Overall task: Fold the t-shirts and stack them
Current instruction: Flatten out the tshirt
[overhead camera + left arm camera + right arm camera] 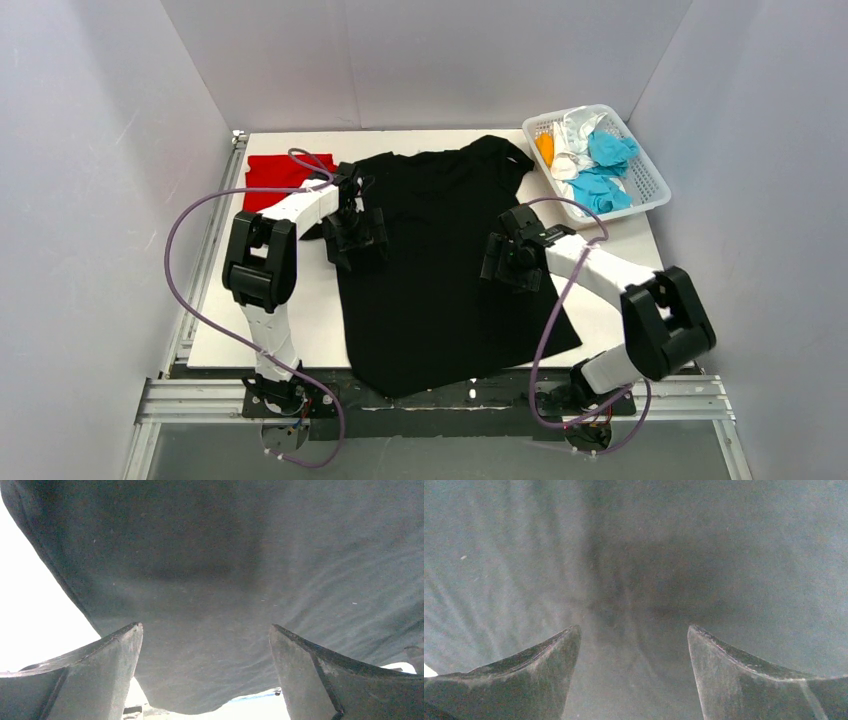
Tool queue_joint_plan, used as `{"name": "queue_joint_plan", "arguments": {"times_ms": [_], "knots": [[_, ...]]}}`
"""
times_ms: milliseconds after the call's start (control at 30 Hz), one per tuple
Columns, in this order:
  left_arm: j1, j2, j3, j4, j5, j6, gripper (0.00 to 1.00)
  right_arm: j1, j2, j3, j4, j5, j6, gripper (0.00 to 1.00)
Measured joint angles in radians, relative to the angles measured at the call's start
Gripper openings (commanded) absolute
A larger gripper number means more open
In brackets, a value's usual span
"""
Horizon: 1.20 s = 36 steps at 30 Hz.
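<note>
Both released on my feed: left gripper [356, 243] over black t-shirt [440, 290] left edge, right gripper [511, 264] over its right half.

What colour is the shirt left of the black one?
Red; the shirt shows best in the top view.

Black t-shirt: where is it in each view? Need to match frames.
Top external: black t-shirt spread across the middle of the table.
Left wrist: fills most of the frame; its edge curves down the left.
Right wrist: fills nearly the whole frame.
Shared landmark: the shirt's edge against the white table, in the top and left wrist views.
</note>
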Motion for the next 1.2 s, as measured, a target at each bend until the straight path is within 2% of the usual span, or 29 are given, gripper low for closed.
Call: {"name": "queue_joint_plan", "arguments": {"times_ms": [200,400,600,767,933,1067,1200], "knots": [[-0.037,-0.03,-0.143,0.037,-0.064,-0.063,0.98,-0.002,0.216,0.122,0.002,0.064,0.022,0.85],[-0.122,-0.225,-0.383,0.134,-0.101,-0.178,0.98,-0.026,0.392,0.331,-0.001,0.062,-0.027,0.84],[-0.293,-0.414,-0.584,0.171,-0.132,-0.323,0.98,-0.034,0.592,0.608,0.014,-0.007,-0.143,0.83],[-0.416,-0.383,-0.556,0.163,-0.133,-0.371,0.98,-0.034,0.764,0.883,0.022,-0.106,-0.24,0.82],[-0.498,-0.237,-0.409,0.129,-0.101,-0.388,0.98,-0.034,0.884,1.13,0.003,-0.189,-0.312,0.83],[-0.541,-0.163,-0.311,0.125,-0.072,-0.387,0.98,-0.04,0.897,1.209,-0.013,-0.21,-0.348,0.83],[-0.563,-0.19,-0.309,0.155,-0.12,-0.351,0.98,-0.07,0.845,1.17,-0.04,-0.198,-0.36,0.83]]}}
